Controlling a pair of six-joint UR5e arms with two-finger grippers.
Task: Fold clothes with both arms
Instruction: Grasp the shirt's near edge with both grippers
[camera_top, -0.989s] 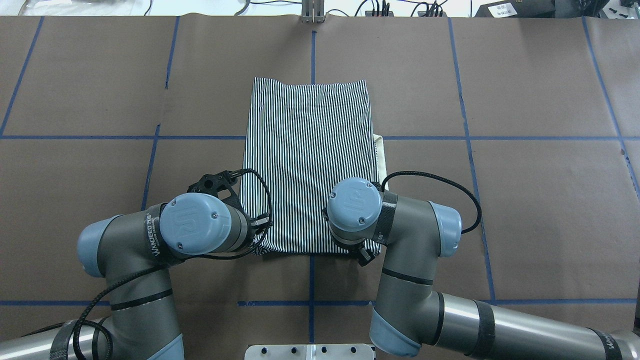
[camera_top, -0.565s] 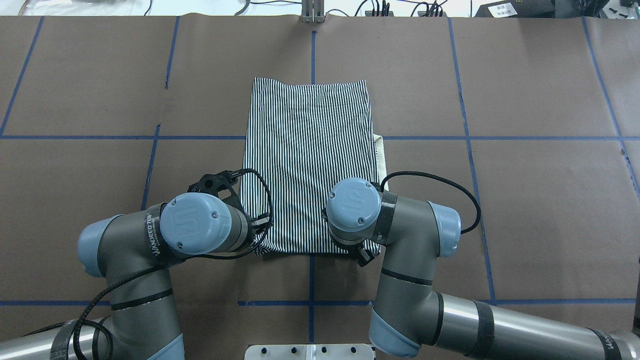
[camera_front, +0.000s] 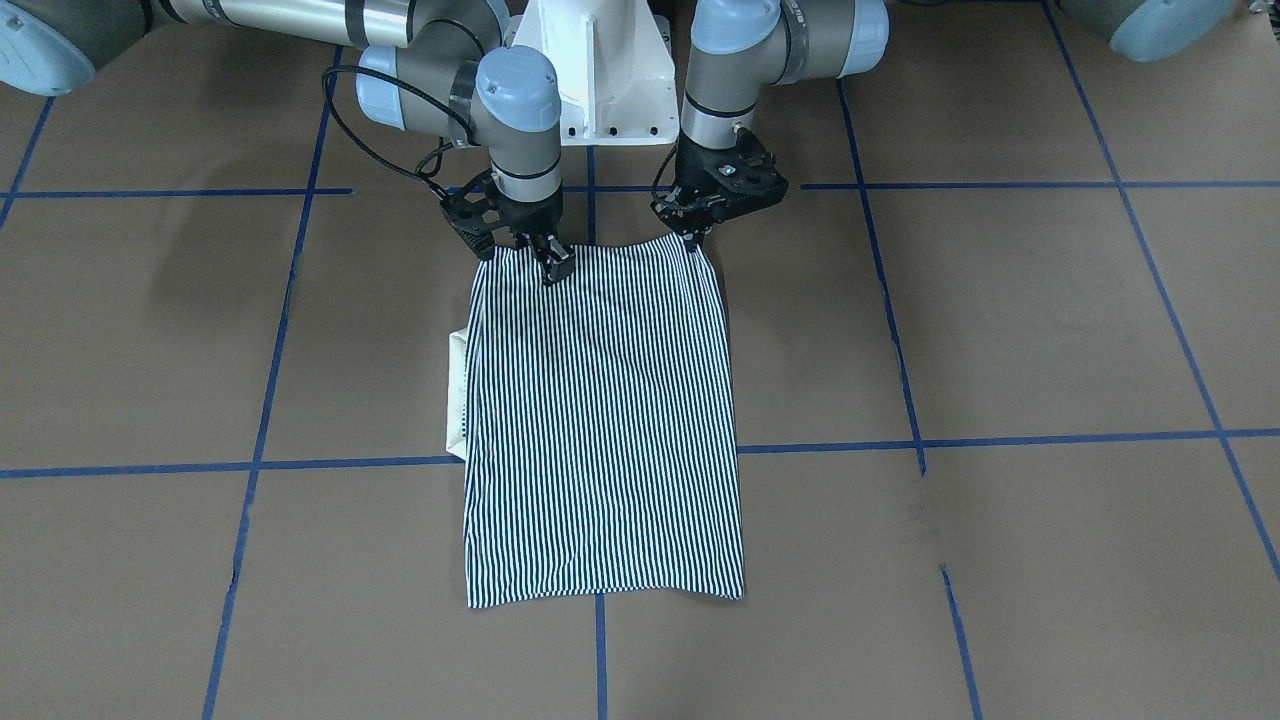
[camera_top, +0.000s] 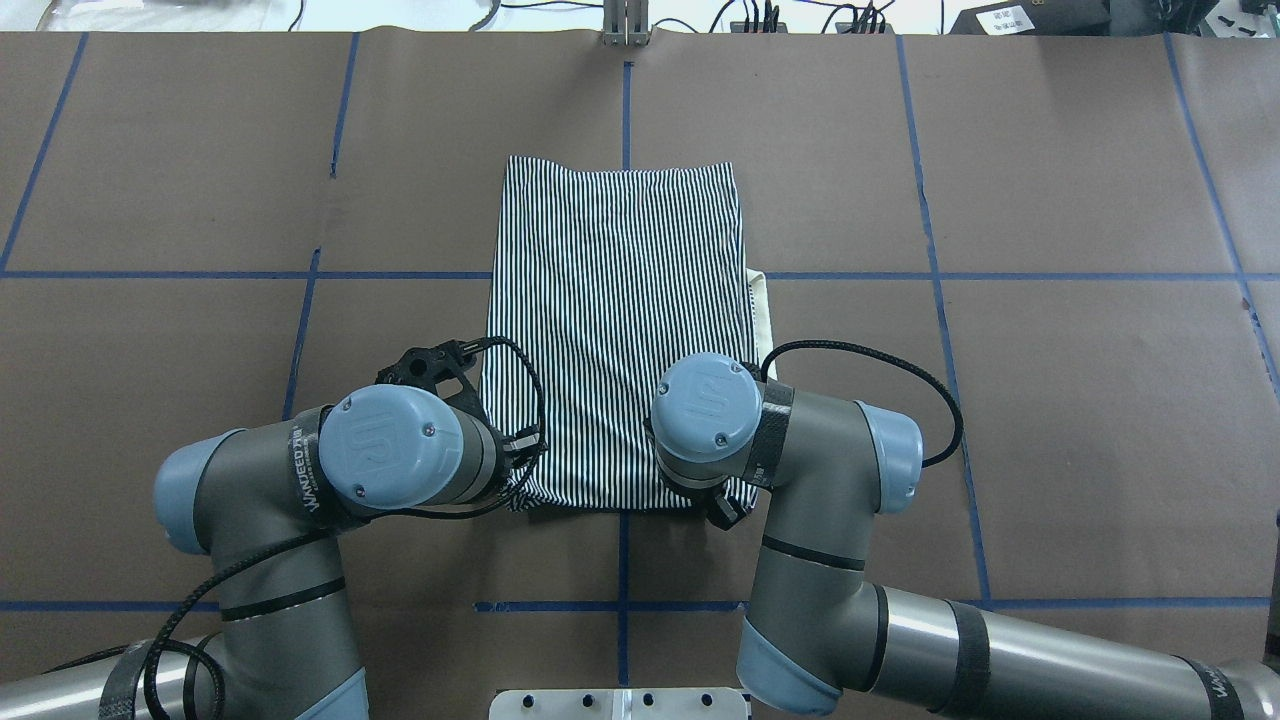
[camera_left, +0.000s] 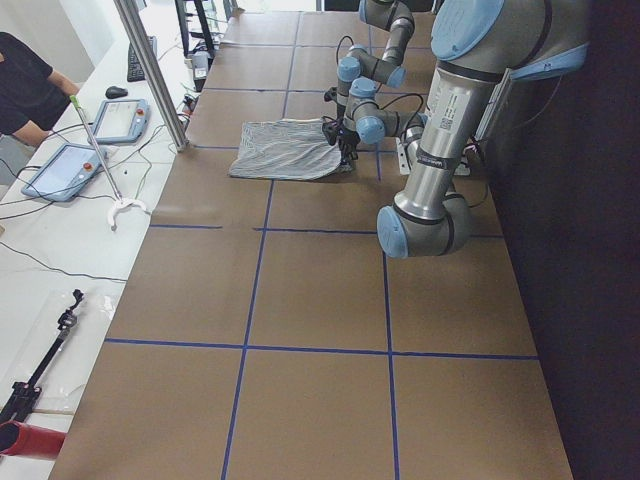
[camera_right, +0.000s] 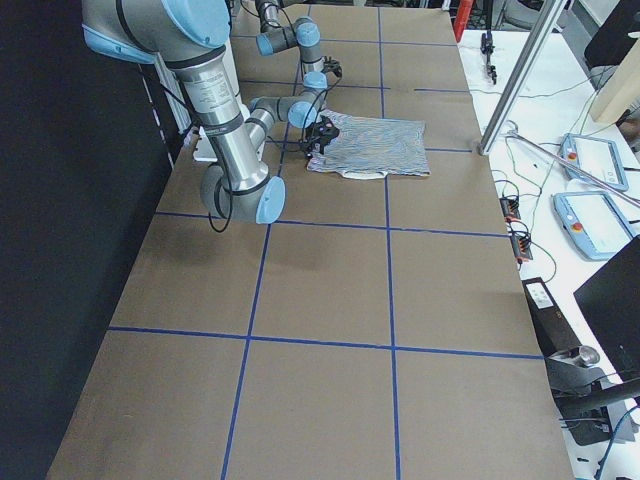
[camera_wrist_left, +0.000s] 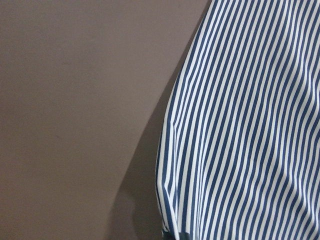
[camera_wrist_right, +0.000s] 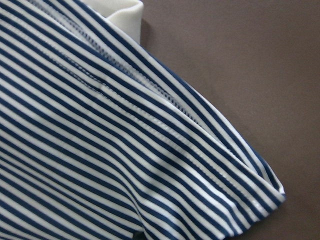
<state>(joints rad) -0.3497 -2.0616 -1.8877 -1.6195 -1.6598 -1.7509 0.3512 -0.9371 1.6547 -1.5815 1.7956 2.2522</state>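
The striped polo shirt (camera_front: 600, 420) lies folded into a long rectangle in the middle of the brown table, back side up. Its cream collar (camera_front: 457, 390) pokes out along one long side. At the edge nearest the robot, my left gripper (camera_front: 694, 241) is shut on one corner of the shirt and my right gripper (camera_front: 555, 268) is closing on the other. The corner in the left gripper is raised a little off the table. In the overhead view the wrists hide the fingers over the shirt (camera_top: 615, 300). Striped cloth (camera_wrist_left: 250, 125) fills the right side of the left wrist view, and in the right wrist view a cloth corner (camera_wrist_right: 150, 150) lies on bare table.
The white pedestal base (camera_front: 600, 70) stands just behind the grippers. Blue tape lines (camera_front: 1000, 440) cross the brown table cover. Beyond the table's far edge are tablets (camera_left: 120, 120), cables and a seated person (camera_left: 25, 85). A metal post (camera_top: 625, 25) rises at the far edge.
Both wrists have stayed in place, the left gripper shut on the near edge of the shirt and the right one closing on it. That edge and the far edge look much the same as before.
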